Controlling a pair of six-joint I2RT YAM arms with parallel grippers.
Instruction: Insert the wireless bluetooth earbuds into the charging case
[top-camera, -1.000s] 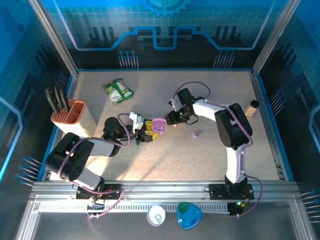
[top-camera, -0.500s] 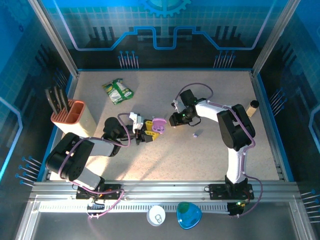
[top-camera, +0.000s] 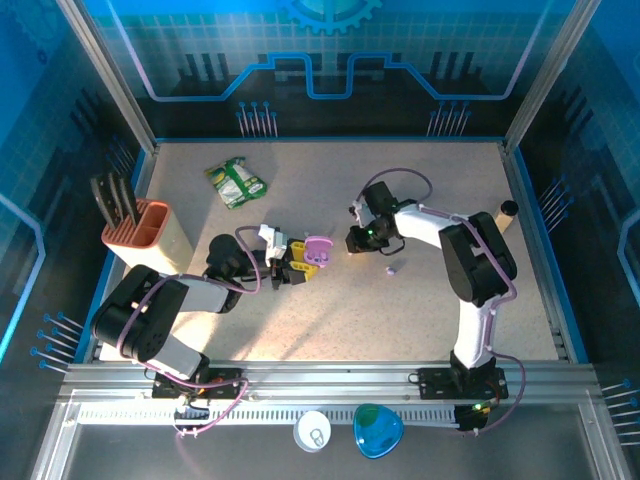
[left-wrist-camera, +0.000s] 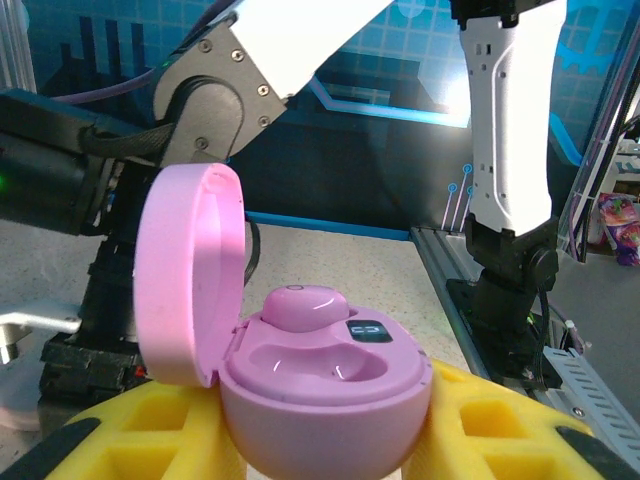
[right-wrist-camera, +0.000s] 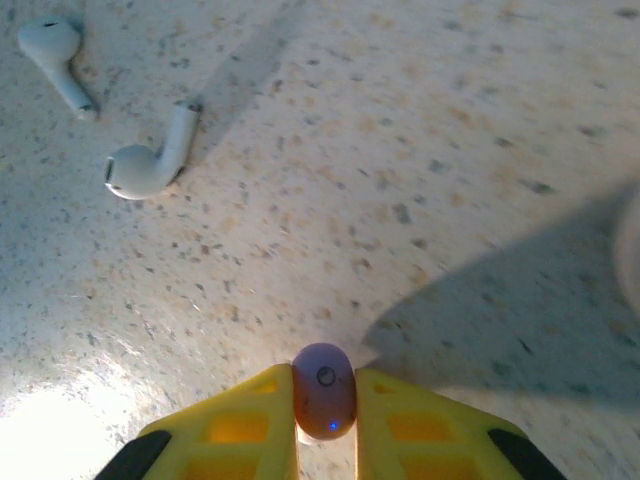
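Left gripper is held high over the speckled table a little left of centre, with an orange holder standing well apart on its left and a green packet lying farther back. Its yellow fingers are pressing in on both sides of the pink charging case, so it is holding the case narrowly and upright. In the left wrist view the case's lid is standing open on the left, tilted up from the body. One pink seated earbud is resting in the far socket, while the near socket is lying bare. Just right of the case, and apart from it, the right gripper is pointing down close over the table. Its yellow fingers are squeezing a small pinkish earbud between their tips, with almost no gap left, and a tiny blue light is glowing on the bud. Beyond those fingers, in the right wrist view, two white earbuds are lying loose on the table, near each other but not touching. By the right wall, a small tan cylinder with a dark top is standing.
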